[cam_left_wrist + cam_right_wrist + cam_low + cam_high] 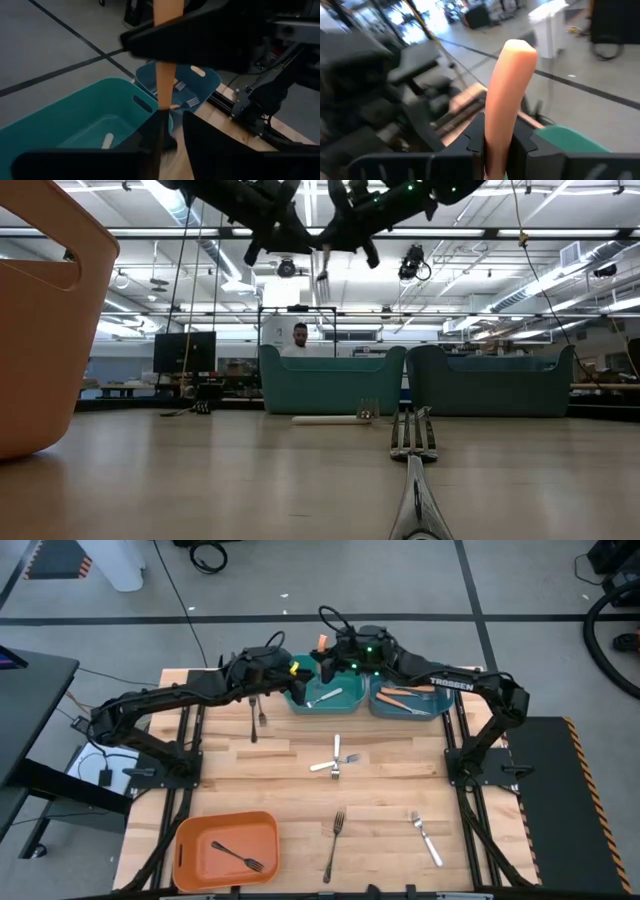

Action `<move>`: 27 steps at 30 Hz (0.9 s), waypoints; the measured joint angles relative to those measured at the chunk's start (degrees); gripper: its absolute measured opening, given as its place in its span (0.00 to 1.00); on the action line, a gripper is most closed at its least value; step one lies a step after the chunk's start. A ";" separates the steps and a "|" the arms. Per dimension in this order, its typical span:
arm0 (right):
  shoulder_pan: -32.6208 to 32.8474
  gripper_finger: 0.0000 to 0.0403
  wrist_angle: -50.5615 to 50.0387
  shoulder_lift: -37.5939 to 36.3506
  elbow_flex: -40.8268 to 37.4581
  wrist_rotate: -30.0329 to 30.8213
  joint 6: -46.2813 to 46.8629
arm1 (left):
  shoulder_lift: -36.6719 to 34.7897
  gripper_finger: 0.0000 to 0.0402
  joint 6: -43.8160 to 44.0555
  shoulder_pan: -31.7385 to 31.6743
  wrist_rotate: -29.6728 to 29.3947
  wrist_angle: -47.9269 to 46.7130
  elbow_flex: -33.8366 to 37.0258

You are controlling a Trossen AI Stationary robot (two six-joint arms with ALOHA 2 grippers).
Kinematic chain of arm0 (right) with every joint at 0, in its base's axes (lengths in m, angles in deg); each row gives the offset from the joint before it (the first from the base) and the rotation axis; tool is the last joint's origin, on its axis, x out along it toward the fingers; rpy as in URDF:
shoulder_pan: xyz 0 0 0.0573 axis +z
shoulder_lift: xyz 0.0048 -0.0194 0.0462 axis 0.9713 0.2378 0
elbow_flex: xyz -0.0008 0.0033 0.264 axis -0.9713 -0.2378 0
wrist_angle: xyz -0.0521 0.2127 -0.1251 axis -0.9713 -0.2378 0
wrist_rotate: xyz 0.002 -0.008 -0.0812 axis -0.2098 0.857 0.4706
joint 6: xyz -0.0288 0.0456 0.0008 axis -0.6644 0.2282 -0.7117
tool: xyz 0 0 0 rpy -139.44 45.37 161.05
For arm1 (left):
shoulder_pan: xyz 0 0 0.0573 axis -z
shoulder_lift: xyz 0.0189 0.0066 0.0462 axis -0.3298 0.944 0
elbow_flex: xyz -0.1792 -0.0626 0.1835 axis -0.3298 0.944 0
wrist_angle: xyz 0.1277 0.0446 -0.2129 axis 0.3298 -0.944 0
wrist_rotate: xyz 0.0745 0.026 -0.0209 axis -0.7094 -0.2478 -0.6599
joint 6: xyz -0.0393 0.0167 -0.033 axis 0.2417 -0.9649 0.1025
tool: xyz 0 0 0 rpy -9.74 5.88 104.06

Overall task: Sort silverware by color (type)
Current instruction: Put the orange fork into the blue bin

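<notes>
Currently: handover of orange fork [512, 95] above the teal bins [325, 697] at the far bench edge, right end effector [497, 142] clamped on its handle, left end effector [170, 132] parting beside it; next, probably, lower into the right bin.

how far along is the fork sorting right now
Partly done. Sorted: a white-handled fork in the teal bin, orange-handled forks in the blue bin, one dark fork in the orange bin. In hand: the right gripper clamps an orange-handled fork above the bins, with the left gripper beside it. Left: six forks on the table.
</notes>
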 joint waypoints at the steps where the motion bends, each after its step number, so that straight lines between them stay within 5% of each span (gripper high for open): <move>1: -0.20 0.11 -0.98 -0.83 0.00 0.91 -0.95 | -0.37 0.23 -0.08 -0.23 0.06 -0.18 0.00; 14: -4.66 0.11 -41.60 -13.49 0.11 19.32 -22.64 | -5.58 0.32 -3.92 -6.88 0.29 -1.37 -0.05; 21: -8.48 0.11 -61.16 -10.45 0.04 19.67 -32.00 | -6.14 0.32 -7.31 -8.29 0.34 -1.95 0.00; 27: -10.20 0.11 -66.62 -4.15 0.04 18.20 -36.73 | -6.14 0.32 -8.84 -8.26 0.35 -1.85 0.00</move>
